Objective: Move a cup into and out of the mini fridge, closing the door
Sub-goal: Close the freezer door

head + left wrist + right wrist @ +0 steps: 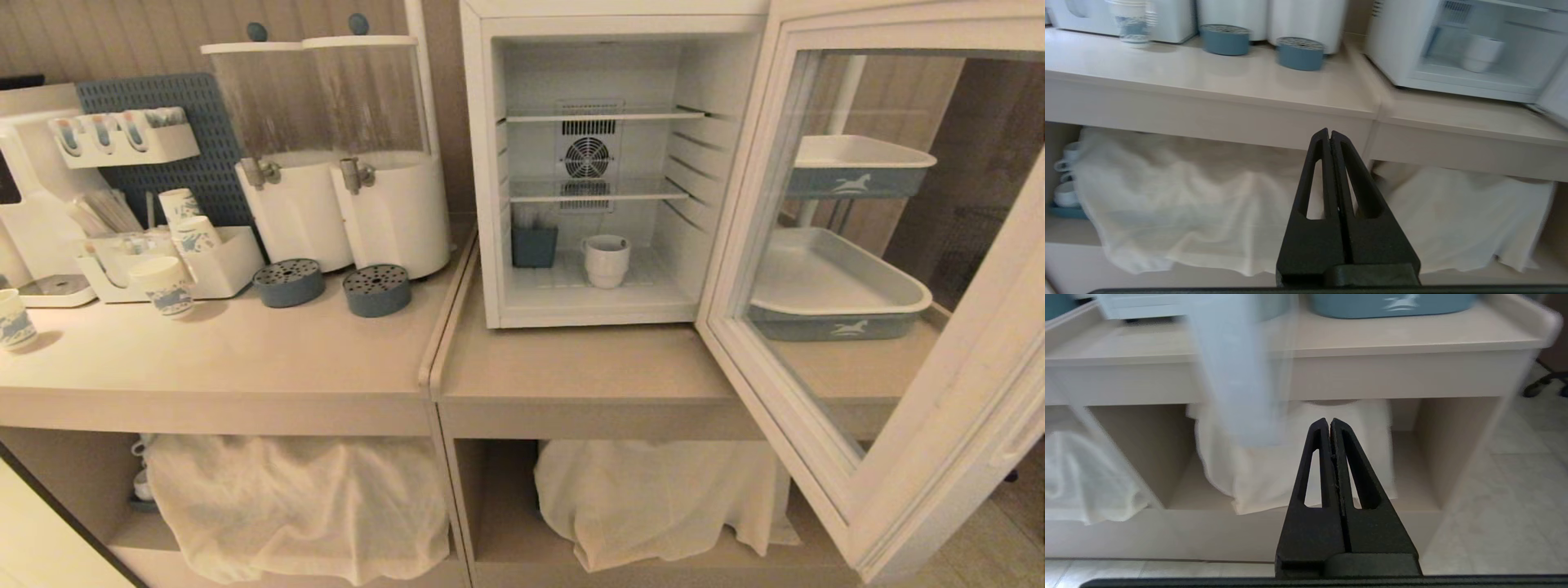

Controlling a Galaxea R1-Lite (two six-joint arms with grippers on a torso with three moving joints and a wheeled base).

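Beige counter (pixel 571 367) carries the mini fridge (pixel 482 163), door (pixel 914 457) swung wide, cup (pixel 606 260) upright on its floor — left gripper (pixel 1329 136) and right gripper (pixel 1329 425) both pinched shut, empty, low before the counter; open jaws first, then enter level under the shelf (pixel 596 192).

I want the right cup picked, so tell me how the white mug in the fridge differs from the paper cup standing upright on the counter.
The cup is plain white and squat; the paper cup carries blue print. The cup stands upright on the floor of the mini fridge; the paper cup stands upright on the counter, by the white organiser. Both are empty-looking and untouched.
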